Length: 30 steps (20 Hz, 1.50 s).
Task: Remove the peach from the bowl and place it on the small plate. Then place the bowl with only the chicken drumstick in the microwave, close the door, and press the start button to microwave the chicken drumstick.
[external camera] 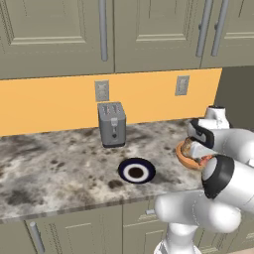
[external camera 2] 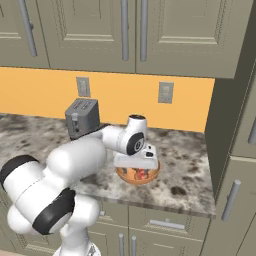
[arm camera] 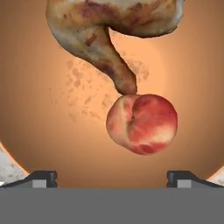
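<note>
Gripper point(arm camera: 112, 177) is hung over the bowl point(arm camera: 39, 131), jaws spread wide, nothing held. Peach point(arm camera: 142, 124) is seen inside the bowl, touching the drumstick point(arm camera: 103, 33) tip. Bowl point(external camera 2: 137, 175) is set on the bench point(external camera: 49, 168), right of the plate point(external camera: 136, 171) and toaster point(external camera: 112, 124).

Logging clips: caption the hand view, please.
Open gripper poised above peach beside chicken drumstick in orange bowl.

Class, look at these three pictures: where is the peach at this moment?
In the hand view the peach lies inside the orange bowl, touching the narrow end of the chicken drumstick, between and above the open gripper tips.
</note>
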{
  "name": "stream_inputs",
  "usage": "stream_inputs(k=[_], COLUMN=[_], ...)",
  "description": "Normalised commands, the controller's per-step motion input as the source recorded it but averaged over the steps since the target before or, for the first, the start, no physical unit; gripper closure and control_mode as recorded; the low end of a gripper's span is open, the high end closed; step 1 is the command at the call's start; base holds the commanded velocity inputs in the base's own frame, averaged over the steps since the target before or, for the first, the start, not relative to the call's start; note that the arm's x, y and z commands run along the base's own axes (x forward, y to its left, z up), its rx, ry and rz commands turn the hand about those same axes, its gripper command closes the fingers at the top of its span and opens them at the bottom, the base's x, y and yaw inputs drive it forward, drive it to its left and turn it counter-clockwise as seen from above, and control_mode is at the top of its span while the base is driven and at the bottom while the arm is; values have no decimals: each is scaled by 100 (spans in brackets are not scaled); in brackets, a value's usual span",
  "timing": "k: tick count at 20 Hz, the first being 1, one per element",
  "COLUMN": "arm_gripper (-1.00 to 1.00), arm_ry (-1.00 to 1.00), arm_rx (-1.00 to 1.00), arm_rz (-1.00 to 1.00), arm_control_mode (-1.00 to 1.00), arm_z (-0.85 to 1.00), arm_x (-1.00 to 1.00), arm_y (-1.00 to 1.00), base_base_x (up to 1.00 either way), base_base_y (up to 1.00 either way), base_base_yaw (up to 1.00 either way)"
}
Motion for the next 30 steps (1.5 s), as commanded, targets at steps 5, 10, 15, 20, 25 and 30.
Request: stream_inputs(k=[5,10,15,20,25,30], arm_gripper=[-100,-100,-100,-100,-100,100], arm_ry=[11,11,9,2,-2,-2], arm_rx=[0,0,0,0,0,0], arm_rz=[5,5,7,6,7,6], arm_control_mode=[-100,-100,-100,-100,-100,-100], arm_z=[-12,-20,-30,-24,-3,-21], arm_x=[10,20,23,-5,-49,-31], arm_y=[-29,-11,0,0,0,10], base_base_x=[0,0,0,0,0,0], base_base_y=[0,0,0,0,0,0], base_base_yaw=[0,0,0,0,0,0])
